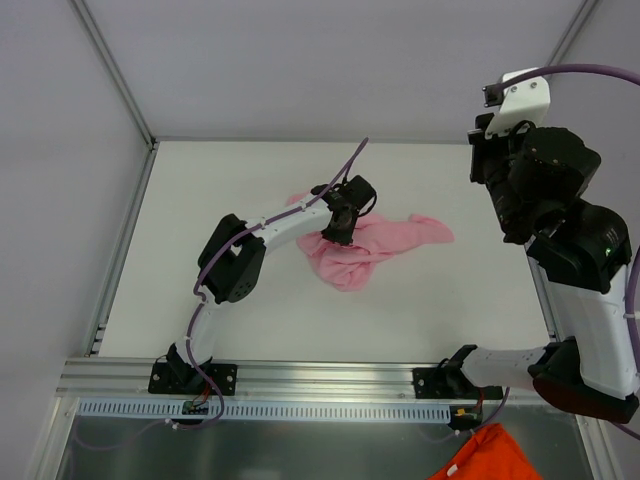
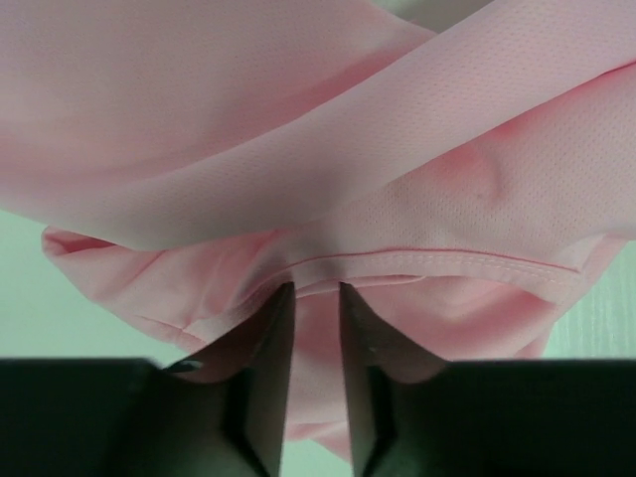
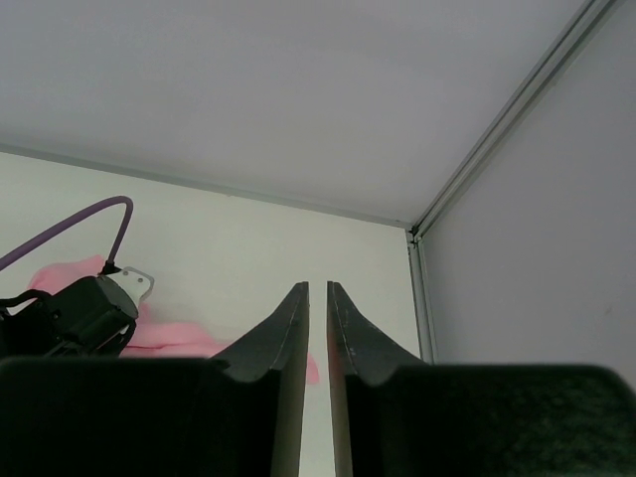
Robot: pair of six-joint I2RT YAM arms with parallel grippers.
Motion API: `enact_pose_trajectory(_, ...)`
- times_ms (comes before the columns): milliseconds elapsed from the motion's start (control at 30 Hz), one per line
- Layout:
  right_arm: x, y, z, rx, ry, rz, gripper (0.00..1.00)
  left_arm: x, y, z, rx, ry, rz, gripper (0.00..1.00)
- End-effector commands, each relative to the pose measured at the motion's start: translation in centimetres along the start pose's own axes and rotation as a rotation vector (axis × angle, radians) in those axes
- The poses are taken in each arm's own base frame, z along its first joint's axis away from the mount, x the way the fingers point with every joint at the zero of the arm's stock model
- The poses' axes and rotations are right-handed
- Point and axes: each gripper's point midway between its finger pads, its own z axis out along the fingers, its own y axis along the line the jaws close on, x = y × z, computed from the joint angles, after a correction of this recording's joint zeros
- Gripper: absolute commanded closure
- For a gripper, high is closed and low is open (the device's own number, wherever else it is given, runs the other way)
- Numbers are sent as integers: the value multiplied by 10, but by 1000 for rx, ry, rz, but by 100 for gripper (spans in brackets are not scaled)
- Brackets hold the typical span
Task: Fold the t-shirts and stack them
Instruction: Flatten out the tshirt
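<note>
Tabletop (image 1: 450,310); t-shirt (image 1: 395,238) beneath left gripper (image 1: 338,235)

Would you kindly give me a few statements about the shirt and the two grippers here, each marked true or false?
1. The pink t-shirt lies crumpled on the white table. True.
2. The right gripper holds a sleeve of the t-shirt. False: it is raised at the right side, away from the shirt, with nothing between its fingers.
3. The left gripper is down on the t-shirt, pinching fabric just below a stitched hem. True.
4. An orange cloth lies on the table beside the t-shirt. False: it shows at the near edge of the top view, below the table's front rail and well apart from the shirt.
</note>
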Motion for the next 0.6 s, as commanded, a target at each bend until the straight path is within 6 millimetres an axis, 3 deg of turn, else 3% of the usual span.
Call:
enact_pose_trajectory(0, -1, -8, -5, 15, -12, -1, 84, 7, 9, 2, -49, 20, -5, 79)
enact_pose_trajectory(67, 3, -7, -5, 14, -4, -7, 84, 7, 11, 1, -58, 21, -4, 86)
enact_pose_trajectory(133, 4, -6, -5, 12, -2, -6, 84, 9, 13, 1, -68, 24, -2, 100)
enact_pose_trajectory(267, 8, -6, -4, 15, 2, -11, 84, 8, 19, -4, -90, 8, -5, 100)
enact_pose_trajectory(300, 10, -3, -2, 12, 9, -17, 84, 7, 20, -5, -95, 4, -9, 73)
enact_pose_trajectory(333, 11, -3, -2, 10, 11, -18, 84, 7, 21, -6, -99, -1, -9, 58)
enact_pose_trajectory(433, 13, -1, -1, 7, 16, -20, 84, 2, 28, -11, -133, -23, -8, 27)
enact_pose_trajectory(567, 13, 0, -1, 6, 17, -21, 84, -3, 37, -15, -180, -41, 2, 13)
